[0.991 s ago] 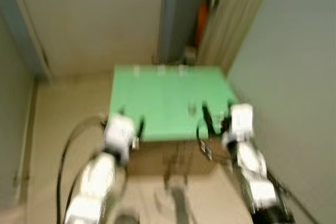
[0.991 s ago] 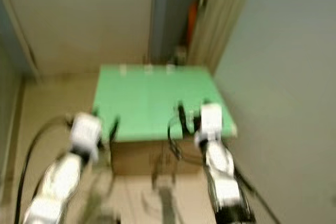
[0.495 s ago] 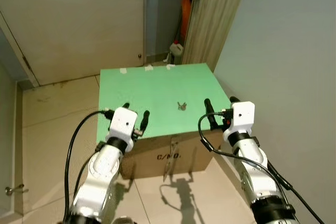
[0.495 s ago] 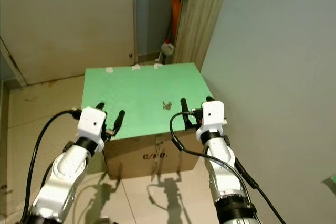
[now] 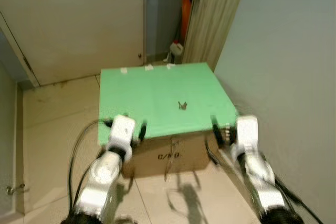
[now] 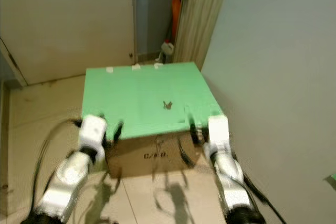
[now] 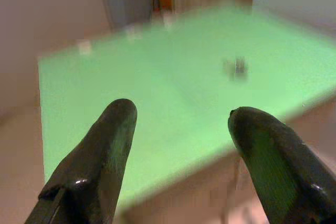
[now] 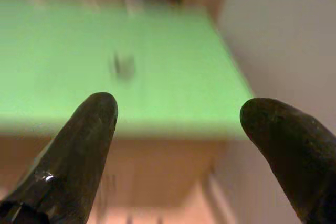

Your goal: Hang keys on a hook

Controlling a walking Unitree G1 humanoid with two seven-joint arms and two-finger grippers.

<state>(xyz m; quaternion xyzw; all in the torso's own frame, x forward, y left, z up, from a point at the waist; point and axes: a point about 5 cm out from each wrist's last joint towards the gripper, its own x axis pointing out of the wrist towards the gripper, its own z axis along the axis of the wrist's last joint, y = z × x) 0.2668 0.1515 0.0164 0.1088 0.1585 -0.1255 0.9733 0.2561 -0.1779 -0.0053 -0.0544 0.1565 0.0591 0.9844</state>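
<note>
keys [image 5: 182, 105] mid green top [image 5: 142, 93], well beyond both grippers

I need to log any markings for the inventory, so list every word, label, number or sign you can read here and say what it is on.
"C/NO." or close to it: black print on the front of the cardboard box under the green sheet; blurred, so the last characters are uncertain.
White tape pieces along the sheet's far edge: no writing can be made out.
Keys on the sheet: too small to read any marking.
</note>
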